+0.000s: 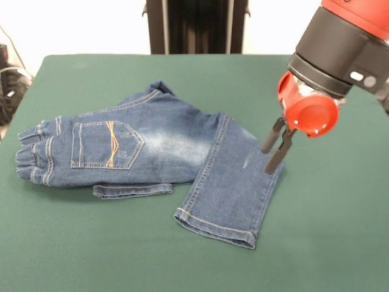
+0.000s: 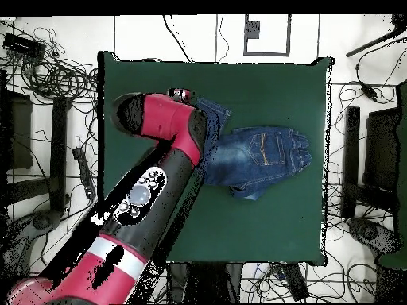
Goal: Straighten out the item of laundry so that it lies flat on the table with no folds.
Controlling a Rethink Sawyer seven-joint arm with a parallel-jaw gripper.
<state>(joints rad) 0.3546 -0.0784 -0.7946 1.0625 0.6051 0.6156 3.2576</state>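
Hovering at the edge of one bent trouser leg, the gripper (image 1: 275,148) has its jaws set a little apart with their tips on or just over the denim, likely ready to pinch and pull it straight. The jeans (image 1: 152,155) lie mid-table (image 1: 73,243), one leg angled forward, another folded under. From overhead, the arm (image 2: 151,183) hides that leg, leaving the waistband end showing.

Even, diffuse light falls from above; the table (image 1: 340,243) is evenly lit with no glare; soft, faint shadows hug the jeans (image 1: 152,152) along their near hems; the background beyond the far edge is blown out white; the front view is slightly soft throughout.
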